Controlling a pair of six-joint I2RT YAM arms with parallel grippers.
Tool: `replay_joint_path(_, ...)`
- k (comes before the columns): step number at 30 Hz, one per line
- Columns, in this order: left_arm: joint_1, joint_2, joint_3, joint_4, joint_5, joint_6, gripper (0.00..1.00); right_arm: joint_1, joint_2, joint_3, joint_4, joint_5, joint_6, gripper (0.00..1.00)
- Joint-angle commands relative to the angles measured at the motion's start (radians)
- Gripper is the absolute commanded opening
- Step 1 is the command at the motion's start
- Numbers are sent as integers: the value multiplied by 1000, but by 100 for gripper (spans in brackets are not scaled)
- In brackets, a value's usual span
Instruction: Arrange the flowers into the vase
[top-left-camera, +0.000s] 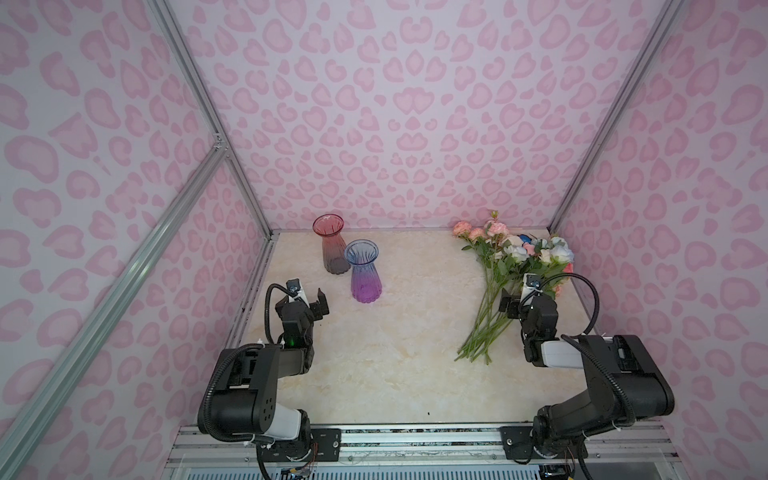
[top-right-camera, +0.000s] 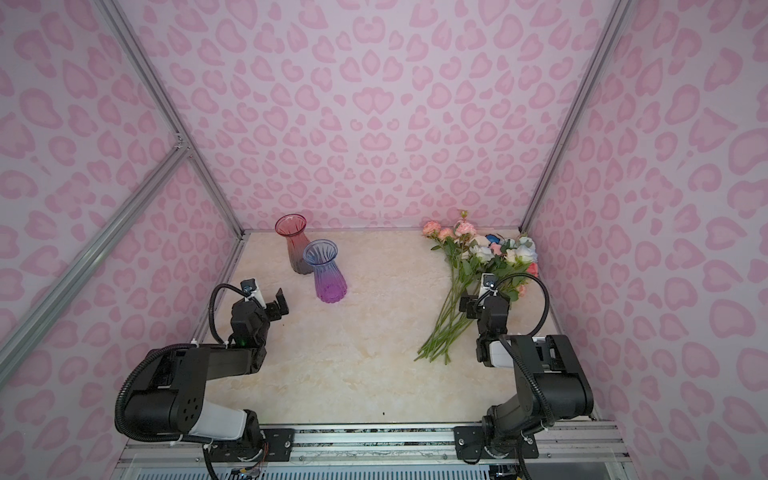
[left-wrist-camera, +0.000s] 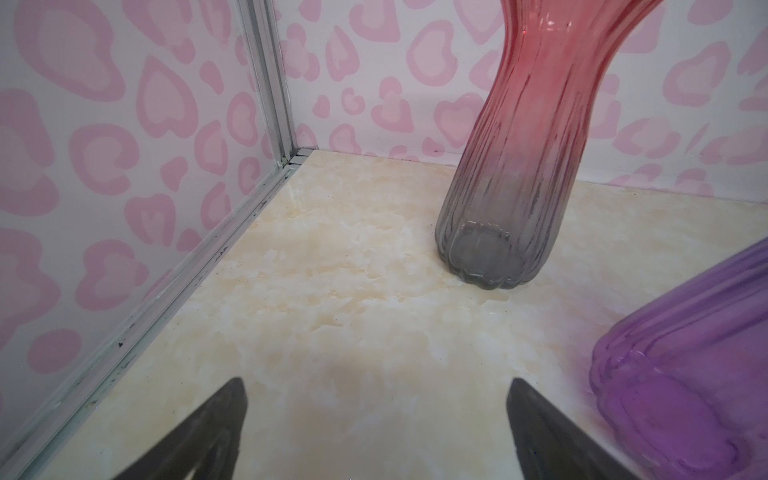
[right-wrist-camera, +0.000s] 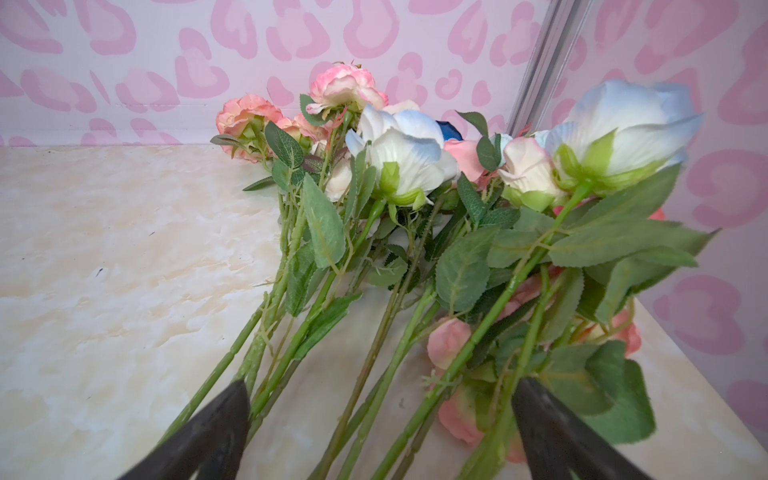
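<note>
Marbled tabletop (top-left-camera: 374, 353) bears loose pink, peach, cream, blue flowers (top-left-camera: 511, 266), green-stemmed

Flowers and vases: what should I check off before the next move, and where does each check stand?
1. Right gripper open: ok, jaws wide, nothing held.
2. Left gripper open and empty: ok.
3. Flowers reachable: ok, the bunch lies on the table beneath the right gripper.
4. Single stem isolated: not ok, several crossed stems lie between the jaws.
5. Purple vase and red vase upright and empty: ok.
6. Which vase is meant: cannot tell.
</note>
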Motion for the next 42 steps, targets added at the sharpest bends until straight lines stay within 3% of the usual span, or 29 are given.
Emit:
replay_joint_path(1,-1,-1,2,19,7,5,98,1,4,1,2,5,-1,100)
replay_joint_path(8,-1,-7,-5,30,9,7,98,1,4,4,-4,15,9,100)
replay_joint_path(12,-10,-133,128,-288,86,55,98,25,-14,11,3,62,-11,100)
replay_joint_path(17,-26,-331,156,-416,61,35,98,135,-116,224,-428,125,-108,100)
replay_joint_path(20,-28,-495,170,-484,95,-73,98,239,-164,386,-644,162,-130,100)
replay_joint_path(24,-33,-688,230,-590,165,-194,98,356,-193,684,-1025,275,-19,100)
replay_joint_path(26,-32,-744,312,-739,139,-269,98,354,-188,840,-1217,224,156,100)
replay_joint_path(28,-30,-778,411,-960,68,-427,98,348,-186,906,-1329,173,337,100)
replay_joint_path(30,-29,-808,484,-1135,43,-514,97,315,-206,825,-1251,73,449,100)
replay_joint_path(32,-29,-861,458,-1137,68,-561,97,235,-220,748,-1167,-129,530,81)
replay_joint_path(34,-28,-901,427,-1128,104,-599,97,186,-231,712,-1146,-231,539,72)
replay_joint_path(36,-27,-903,436,-1171,131,-592,99,191,-243,719,-1184,-231,504,67)
replay_joint_path(39,-28,-835,502,-1273,150,-570,82,234,-268,739,-1265,-153,471,66)
replay_joint_path(42,-27,-728,588,-1328,253,-530,66,286,-281,743,-1304,-108,433,65)
